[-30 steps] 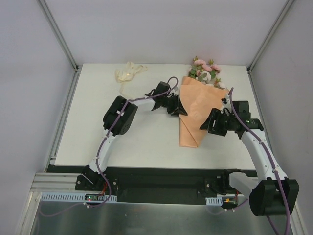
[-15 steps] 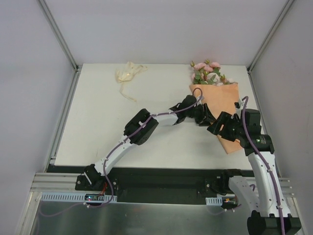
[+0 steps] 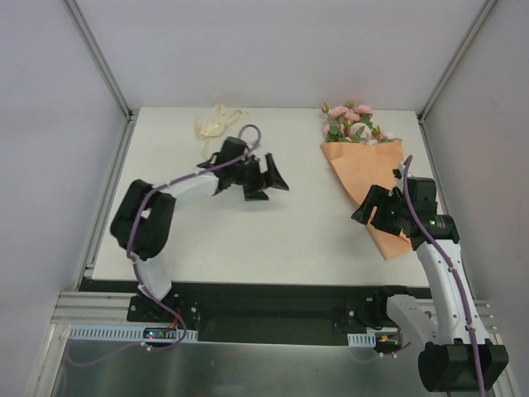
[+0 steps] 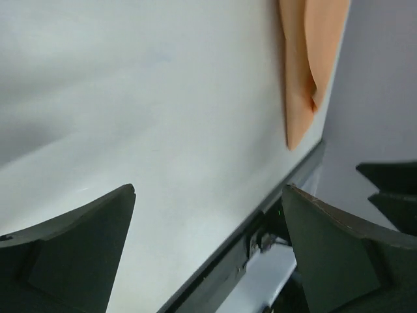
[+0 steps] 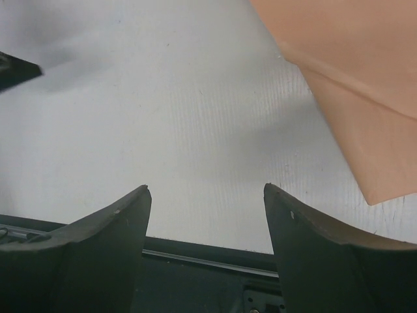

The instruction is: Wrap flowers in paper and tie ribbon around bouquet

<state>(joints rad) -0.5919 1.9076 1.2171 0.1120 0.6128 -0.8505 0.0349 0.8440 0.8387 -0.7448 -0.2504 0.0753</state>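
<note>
Overhead view of a white table (image 3: 281, 240) with two robot arms reaching from its near edge; the bouquet (image 3: 369, 169) lies at the far right of the table, well apart from the left arm; its pale pink flowers (image 3: 350, 121) with green leaves point toward the far edge, and the peach-orange paper (image 3: 376, 186) narrows to a tip pointing toward the near right corner; the cream ribbon (image 3: 216, 122) lies loosely bunched at the far left of the table, one strand trailing toward the left arm's wrist; the left end effector (image 3: 271, 184) sits over the middle of the table, released, its two dark fingers spread wide with only bare table between them in the left wrist view (image 4: 208, 189), the paper (image 4: 306, 65) visible far off beyond; the right end effector (image 3: 369, 217) is just beside the lower left edge of the paper cone, also released; its wrist view (image 5: 206, 188) shows bare table in the gap, with the paper (image 5: 352, 85) off to the right of the fingers; whether a finger touches the paper cannot be told.
</note>
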